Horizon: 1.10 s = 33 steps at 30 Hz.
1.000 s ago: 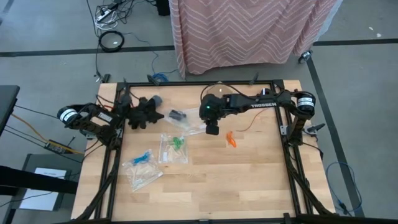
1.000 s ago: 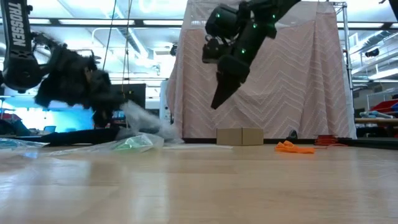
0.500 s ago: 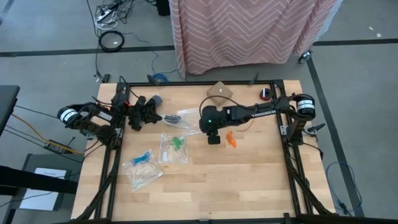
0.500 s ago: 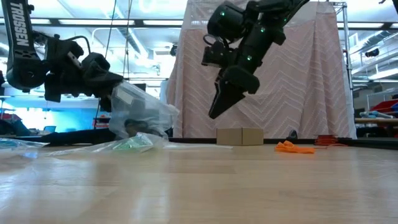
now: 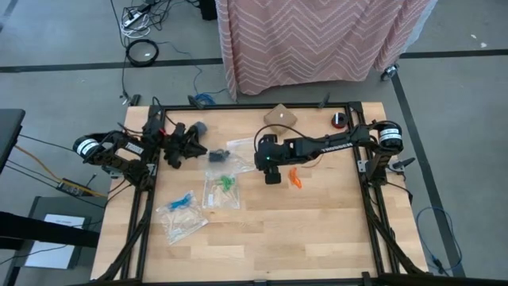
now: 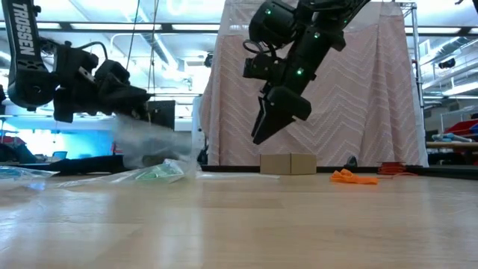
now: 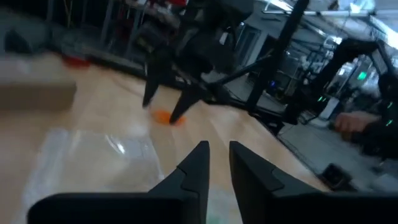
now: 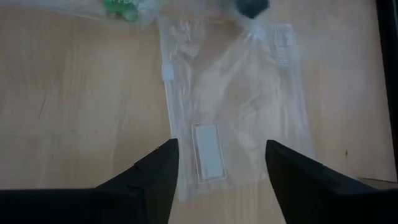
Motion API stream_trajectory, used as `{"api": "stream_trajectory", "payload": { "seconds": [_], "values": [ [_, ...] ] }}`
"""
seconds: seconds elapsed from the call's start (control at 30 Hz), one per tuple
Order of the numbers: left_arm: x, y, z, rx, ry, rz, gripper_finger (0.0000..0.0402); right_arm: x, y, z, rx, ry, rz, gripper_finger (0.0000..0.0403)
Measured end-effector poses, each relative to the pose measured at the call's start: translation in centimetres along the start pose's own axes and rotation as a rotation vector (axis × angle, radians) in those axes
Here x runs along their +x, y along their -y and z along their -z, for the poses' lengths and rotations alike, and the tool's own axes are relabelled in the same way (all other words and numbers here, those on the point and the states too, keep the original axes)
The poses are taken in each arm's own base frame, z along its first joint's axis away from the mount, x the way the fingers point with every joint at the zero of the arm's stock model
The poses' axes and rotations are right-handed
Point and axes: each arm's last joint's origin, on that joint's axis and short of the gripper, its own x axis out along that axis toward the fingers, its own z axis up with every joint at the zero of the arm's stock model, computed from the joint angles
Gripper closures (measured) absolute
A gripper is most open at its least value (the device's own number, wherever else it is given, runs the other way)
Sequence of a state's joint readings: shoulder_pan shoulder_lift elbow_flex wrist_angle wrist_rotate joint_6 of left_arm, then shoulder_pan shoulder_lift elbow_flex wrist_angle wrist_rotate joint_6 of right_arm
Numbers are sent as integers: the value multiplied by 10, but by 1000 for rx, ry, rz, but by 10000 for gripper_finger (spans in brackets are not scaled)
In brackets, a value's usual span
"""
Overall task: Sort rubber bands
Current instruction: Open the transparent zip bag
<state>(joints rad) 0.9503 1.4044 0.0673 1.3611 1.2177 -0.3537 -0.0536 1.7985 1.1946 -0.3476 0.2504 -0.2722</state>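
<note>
**High view.** My left gripper (image 5: 193, 148) sits far left; my right gripper (image 5: 271, 172) hangs mid-table. The bag of black bands (image 5: 236, 151) hung from the left gripper alone a second ago. It is now falling to the table (image 5: 317, 230) below that gripper, with the black bands (image 5: 217, 156) bunched at its left end. I judge the black group bagged and let go. The orange rubber bands (image 5: 294, 178) lie loose just right of my right gripper and are probably next. The green bands (image 5: 226, 182) and blue bands (image 5: 182, 200) sit in their own bags nearer the front.

**Low view.** The released bag (image 6: 153, 142) is a blur below my left gripper (image 6: 128, 97). The orange rubber bands (image 6: 353, 176) rest on the table.

**Left wrist view.** My left fingers (image 7: 194, 165) stand slightly parted, with nothing between them.

**Right wrist view.** My right fingers (image 8: 155, 171) are spread wide and empty above a flat bag (image 8: 236, 112).
</note>
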Motion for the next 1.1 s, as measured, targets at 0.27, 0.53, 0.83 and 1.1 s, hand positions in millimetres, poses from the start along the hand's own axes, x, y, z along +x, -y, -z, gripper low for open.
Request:
{"api": "stream_trajectory", "payload": {
  "seconds": [0.27, 0.53, 0.83, 1.1],
  "values": [
    [2, -3, -8, -17, 54, -70, 312, 7, 2, 4, -7, -17, -32, 143],
    [2, 0, -21, 68, 152, -111, 312, 44, -20, 9, -50, -54, -18, 147],
    [2, 0, -21, -16, 158, -114, 312, 60, -22, 10, -32, -80, 62, 169],
    [1, -2, -21, -25, 194, -176, 312, 63, -22, 5, 62, -41, 193, 328]
  ]
}}
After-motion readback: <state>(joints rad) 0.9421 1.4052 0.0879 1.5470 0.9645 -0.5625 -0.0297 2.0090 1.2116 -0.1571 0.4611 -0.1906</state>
